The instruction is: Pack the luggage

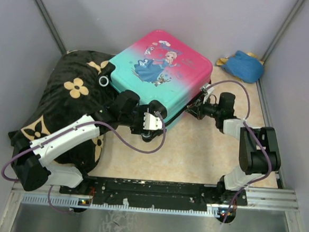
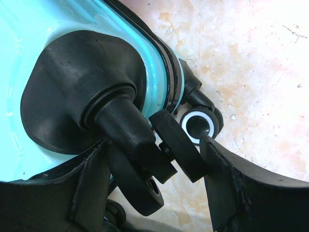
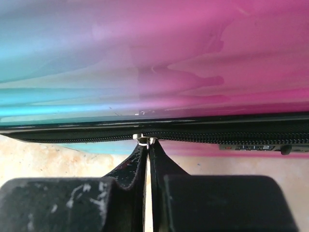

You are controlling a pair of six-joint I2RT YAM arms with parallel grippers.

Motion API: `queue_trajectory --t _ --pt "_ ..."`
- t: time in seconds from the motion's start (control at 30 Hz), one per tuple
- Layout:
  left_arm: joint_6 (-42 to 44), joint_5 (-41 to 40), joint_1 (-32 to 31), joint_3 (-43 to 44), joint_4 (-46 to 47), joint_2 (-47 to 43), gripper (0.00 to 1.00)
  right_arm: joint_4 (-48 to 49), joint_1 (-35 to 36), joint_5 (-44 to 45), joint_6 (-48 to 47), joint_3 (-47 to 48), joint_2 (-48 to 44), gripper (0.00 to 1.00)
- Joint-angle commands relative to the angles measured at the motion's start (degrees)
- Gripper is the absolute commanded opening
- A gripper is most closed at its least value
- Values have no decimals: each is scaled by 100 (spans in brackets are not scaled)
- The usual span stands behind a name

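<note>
The luggage (image 1: pixel 163 69) lies flat and closed on the table, its pink-to-teal princess shell facing up. My left gripper (image 1: pixel 153 121) is at its near left corner. In the left wrist view the left gripper (image 2: pixel 154 145) is closed around a black double caster wheel (image 2: pixel 181 150) below the teal shell (image 2: pixel 29 58). My right gripper (image 1: pixel 197 107) is at the luggage's right edge. In the right wrist view the right gripper (image 3: pixel 147 145) is shut on the small metal zipper pull (image 3: pixel 145 140) on the black zipper track (image 3: pixel 217 137).
A big black blanket with tan flowers (image 1: pixel 71 99) lies bunched at the left, against the luggage. A blue and yellow cloth item (image 1: pixel 244 66) lies at the back right corner. Grey walls close in three sides. A number lock (image 3: pixel 251 146) sits right of the zipper pull.
</note>
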Motion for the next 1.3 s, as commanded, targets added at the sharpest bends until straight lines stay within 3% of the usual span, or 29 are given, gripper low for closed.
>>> queue_trajectory --t 0.0,0.23,0.47,0.7,0.87,1.13,1.27 --pt "267 524 -61 -302 -1121 255 0 77 17 464 -340 318 -170 0" --pt "374 483 -56 -521 -1259 40 0 -729 -815 1347 -755 529 -400 0" --pt "584 339 -53 -726 -1386 -113 0 -939 -1651 2185 -783 1209 97 0" --pt "664 196 318 -725 -1395 -195 0 -1679 -2343 1910 -1531 1353 56 0" --pt "919 52 717 -879 -1412 -342 0 -2854 -2463 1379 -2346 816 -621 0" --pt "2178 -313 1846 -1440 -828 -589 0 -5418 -2470 743 -3873 -289 -2796 0" --pt "2491 -278 2263 -1378 -661 -342 0 -4962 -2517 983 -3678 -343 -2947 0"
